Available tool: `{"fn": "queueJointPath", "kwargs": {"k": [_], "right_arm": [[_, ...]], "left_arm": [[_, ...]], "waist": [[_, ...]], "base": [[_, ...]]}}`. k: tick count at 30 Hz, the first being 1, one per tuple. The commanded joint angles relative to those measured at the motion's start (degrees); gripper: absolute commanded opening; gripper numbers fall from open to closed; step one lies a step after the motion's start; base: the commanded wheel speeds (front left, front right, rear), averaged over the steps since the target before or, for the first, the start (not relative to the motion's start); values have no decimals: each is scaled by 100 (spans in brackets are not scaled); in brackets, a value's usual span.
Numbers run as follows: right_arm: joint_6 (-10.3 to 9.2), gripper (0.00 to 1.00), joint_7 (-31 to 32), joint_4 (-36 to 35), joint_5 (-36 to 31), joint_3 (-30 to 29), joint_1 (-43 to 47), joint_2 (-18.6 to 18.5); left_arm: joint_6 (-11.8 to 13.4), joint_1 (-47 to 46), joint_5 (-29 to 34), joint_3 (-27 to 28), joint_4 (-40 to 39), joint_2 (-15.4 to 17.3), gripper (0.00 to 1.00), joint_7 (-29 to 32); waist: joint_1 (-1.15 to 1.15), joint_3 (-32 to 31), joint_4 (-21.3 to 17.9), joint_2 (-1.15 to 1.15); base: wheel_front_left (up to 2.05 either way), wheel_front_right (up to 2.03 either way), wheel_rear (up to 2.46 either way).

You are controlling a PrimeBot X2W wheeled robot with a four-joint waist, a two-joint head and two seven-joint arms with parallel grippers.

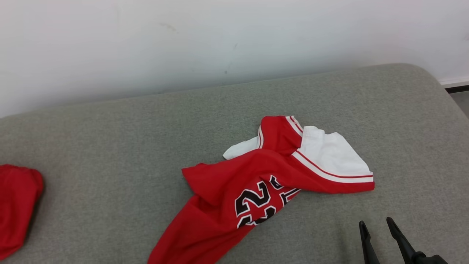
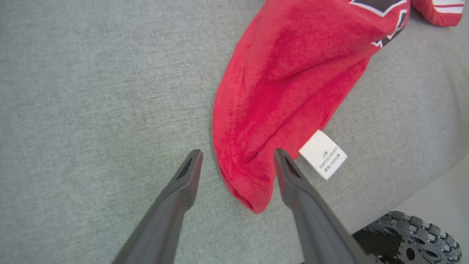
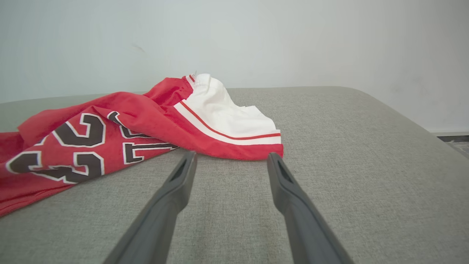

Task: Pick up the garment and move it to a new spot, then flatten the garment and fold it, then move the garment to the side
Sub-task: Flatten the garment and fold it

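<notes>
One red-and-white jersey (image 1: 271,172) lay crumpled on the grey cushion (image 1: 110,146); one other red cloth (image 1: 16,209) at its left edge; two grippers, both spread: left gripper (image 2: 237,152) astride the hem corner, beside one care label (image 2: 323,154); right gripper (image 1: 375,221) near the white part.

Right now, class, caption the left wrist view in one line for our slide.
Open left gripper framing a corner of the red jersey, white care label alongside, on grey upholstery.

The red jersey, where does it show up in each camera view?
Head view: jersey, centre, running to the bottom edge.
Left wrist view: jersey, upper right down to centre.
Right wrist view: jersey, left half.
Shared landmark: its black number print.
</notes>
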Motion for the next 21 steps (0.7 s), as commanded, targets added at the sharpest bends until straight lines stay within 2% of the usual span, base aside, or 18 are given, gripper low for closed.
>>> {"fn": "queueJointPath", "kwargs": {"k": [1, 8, 12, 16, 21], "right_arm": [[-14, 100, 3, -21, -20, -32, 57, -9], [-14, 100, 3, -47, -22, -3, -37, -6], [-14, 100, 3, -33, 1, 101, -181, -2], [-14, 100, 3, -38, 80, 158, -331, 1], [-14, 100, 3, -33, 184, 243, -504, 14]], "left_arm": [[64, 115, -75, 69, -119, 109, 100, -3], [353, -15, 32, 408, -1000, 525, 100, -45], [226, -613, 343, 333, -1282, 419, 100, 164], [-108, -1606, 711, 19, -1116, -119, 100, 533], [-673, -2902, 1054, -423, -404, -937, 100, 1067]], "waist": [[0, 27, 47, 0], [0, 139, 133, 0], [0, 273, 38, 0], [0, 480, -178, 0], [0, 778, -576, 0]], "base": [[0, 0, 0], [0, 0, 0], [0, 0, 0], [0, 0, 0], [0, 0, 0]]}}
